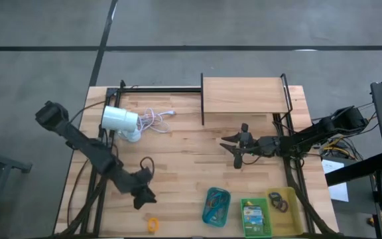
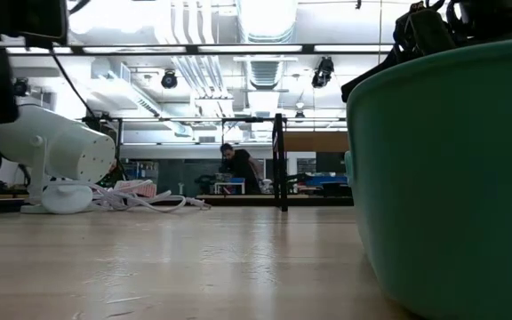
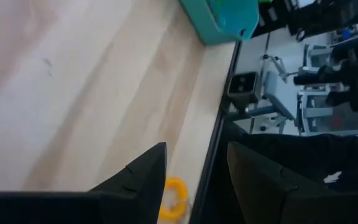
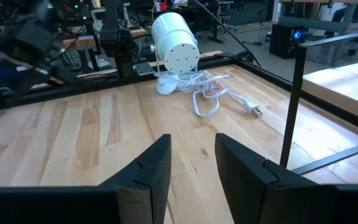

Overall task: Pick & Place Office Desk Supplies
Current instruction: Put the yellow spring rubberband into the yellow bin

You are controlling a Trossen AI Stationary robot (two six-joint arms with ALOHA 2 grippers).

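An orange loop (image 1: pixel 152 224) lies on the worktop (image 1: pixel 178 166) near its front edge, just beside the left claw (image 1: pixel 142 190), which hangs over it with its fingers apart and empty. A crayon box (image 1: pixel 253 216) sits in the green tray (image 1: pixel 256 218), dark loops (image 1: pixel 278 201) in the yellow tray (image 1: pixel 284 211). The right claw (image 1: pixel 236 147) waits mid-worktop, open and empty.

Even, bright overhead light falls on the tabletop (image 1: pixel 178 166), casting soft shadows under the left gripper (image 1: pixel 143 189), while ceiling lamps (image 2: pixel 265 18) glare white in the low view and the teal tray (image 2: pixel 443 178) looms blurred close to the lens.
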